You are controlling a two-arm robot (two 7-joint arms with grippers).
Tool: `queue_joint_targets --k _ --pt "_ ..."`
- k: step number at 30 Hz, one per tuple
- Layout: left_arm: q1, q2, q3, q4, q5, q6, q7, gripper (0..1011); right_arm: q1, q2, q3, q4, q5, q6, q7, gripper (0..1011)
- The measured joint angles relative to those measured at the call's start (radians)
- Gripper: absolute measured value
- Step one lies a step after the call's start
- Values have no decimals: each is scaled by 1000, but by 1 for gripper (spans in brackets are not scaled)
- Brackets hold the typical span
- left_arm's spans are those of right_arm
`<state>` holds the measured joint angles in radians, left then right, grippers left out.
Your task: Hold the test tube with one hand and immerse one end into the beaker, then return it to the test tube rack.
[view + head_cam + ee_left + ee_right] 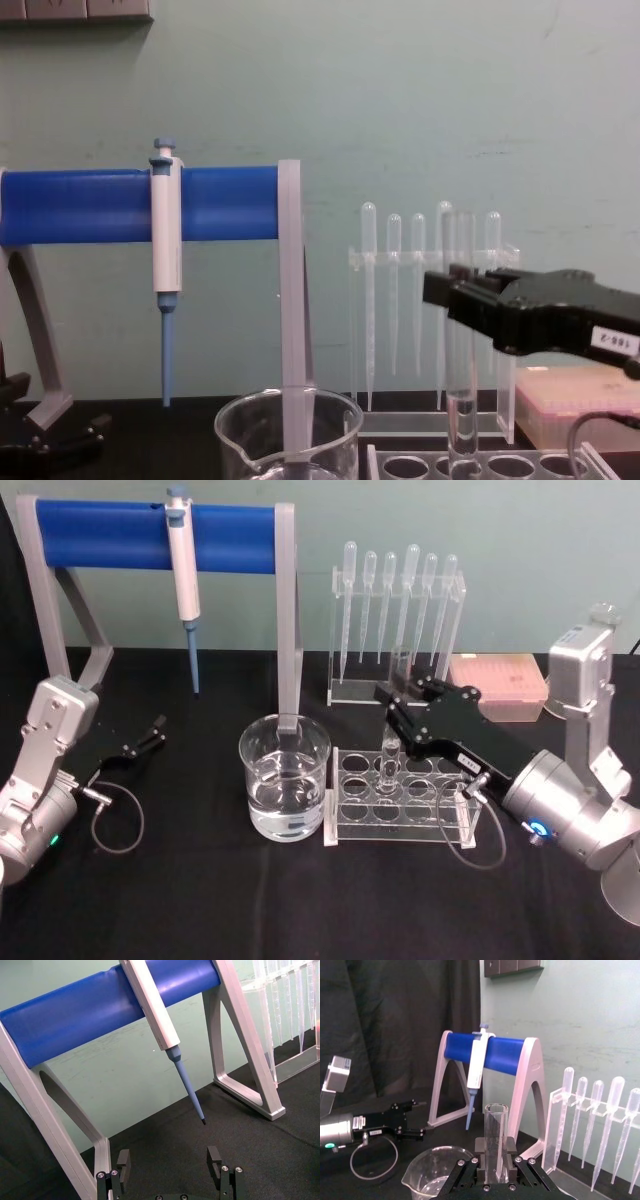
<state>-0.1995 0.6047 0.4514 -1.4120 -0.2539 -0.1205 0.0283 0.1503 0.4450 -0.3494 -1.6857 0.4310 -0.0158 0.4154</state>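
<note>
The test tube (387, 763) stands upright with its lower end in a hole of the clear rack (345, 825), to the right of the beaker. My right gripper (394, 703) is shut on the tube's upper part; in the right wrist view the tube (496, 1130) sits clamped between the fingers (480, 1146). Seen from the chest, the tube (461, 350) rises past the gripper (450, 290). The beaker (285, 778) holds water and stands at the table's centre, also seen low in the chest view (290, 430). My left gripper (150, 735) rests open at the far left, fingers (122, 1162) apart.
A white-and-blue pipettor (184, 580) hangs from a blue-barred stand (110, 525) behind the beaker; one stand leg (290, 630) comes down just behind it. A holder of plastic pipettes (397, 610) and a pink tip box (500, 680) sit at the back right.
</note>
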Motion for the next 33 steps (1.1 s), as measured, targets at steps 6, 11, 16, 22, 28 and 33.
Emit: queue_joint_targets --k 6,11,16,22,28,33 --pt "0 0 0 0 0 0 0 1000 22 -5 -25 33 -24 14 10 224" --pt "0 0 0 0 0 0 0 1000 37 -9 -41 59 -39 21 19 224" --pt "0 0 0 0 0 0 0 1000 51 -16 -55 90 -52 26 27 224" --pt "0 0 0 0 0 0 0 1000 63 -19 -68 107 -64 44 30 224" --pt "0 0 0 0 0 0 0 1000 62 -14 -69 99 -72 71 25 326" --pt "0 0 0 0 0 0 0 1000 32 2 -61 54 -79 107 1 509"
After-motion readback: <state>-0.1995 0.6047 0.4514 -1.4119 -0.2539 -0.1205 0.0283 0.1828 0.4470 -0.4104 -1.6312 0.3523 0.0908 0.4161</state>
